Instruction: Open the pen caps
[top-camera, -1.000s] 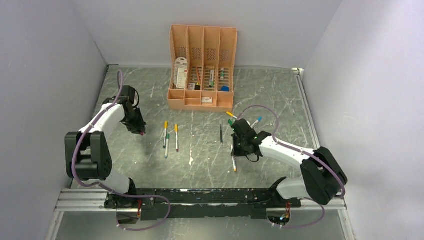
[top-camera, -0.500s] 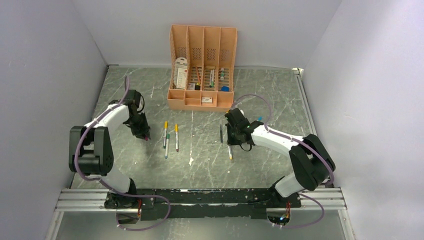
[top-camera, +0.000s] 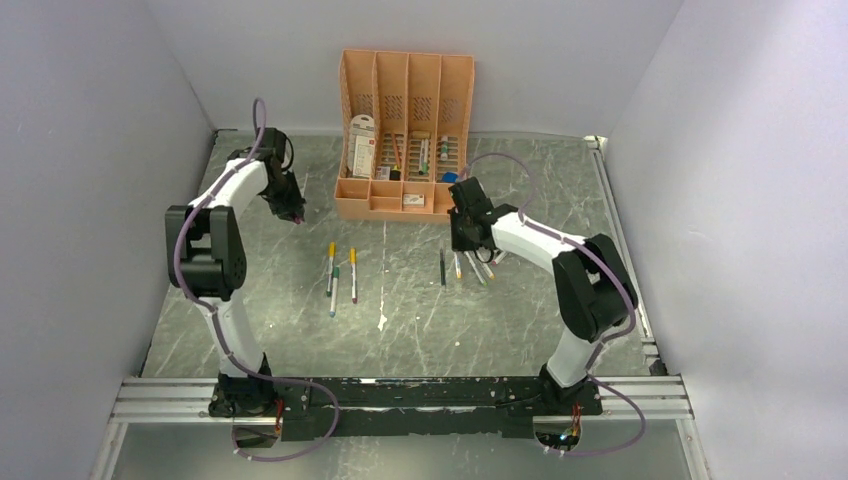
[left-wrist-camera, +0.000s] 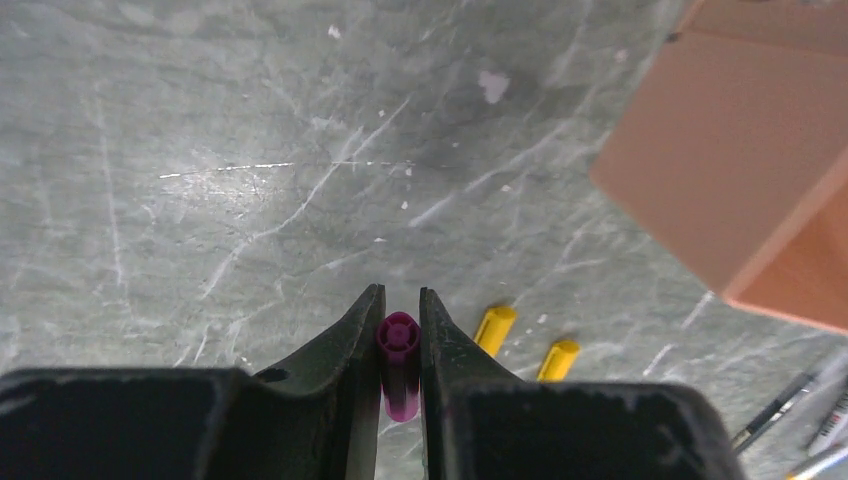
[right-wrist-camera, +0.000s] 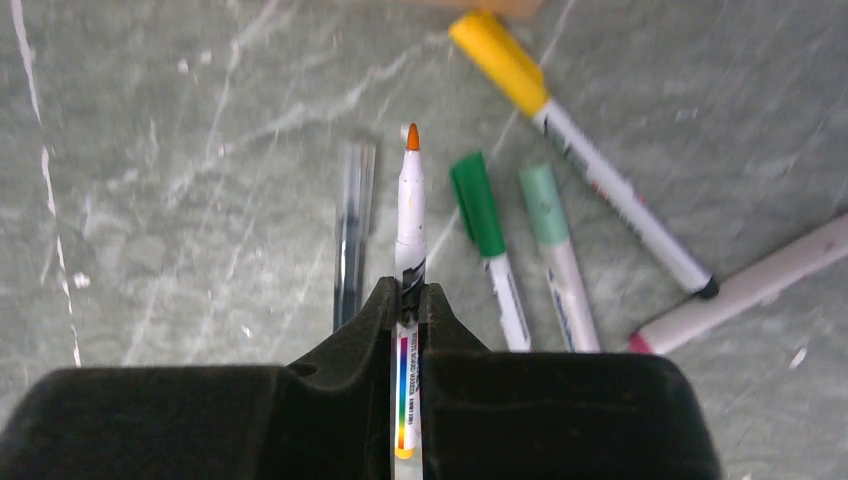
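My left gripper (top-camera: 295, 212) (left-wrist-camera: 401, 295) is shut on a small purple pen cap (left-wrist-camera: 398, 345), held above the table left of the organiser. Two yellow pen caps (left-wrist-camera: 495, 328) (left-wrist-camera: 558, 358), still on their pens, lie to its right, nearer the front. My right gripper (top-camera: 460, 245) (right-wrist-camera: 408, 292) is shut on an uncapped pen (right-wrist-camera: 410, 200) with an orange tip pointing away. Beside that pen lie a yellow-capped pen (right-wrist-camera: 495, 55), a green-capped one (right-wrist-camera: 478, 205), a pale green-capped one (right-wrist-camera: 545, 205) and a thin dark pen (right-wrist-camera: 352, 230). Three capped pens (top-camera: 335, 275) lie mid-table.
The peach-orange organiser (top-camera: 405, 205) stands at the back centre with card packets and stationery; its corner (left-wrist-camera: 750, 150) is close on the left gripper's right. A pale pen with a red end (right-wrist-camera: 760, 285) lies right of the cluster. Grey walls close in on both sides.
The left arm has swung from the near left to the back, beside the organiser, still holding the purple cap. The right arm has carried the uncapped pen back over the pen cluster.
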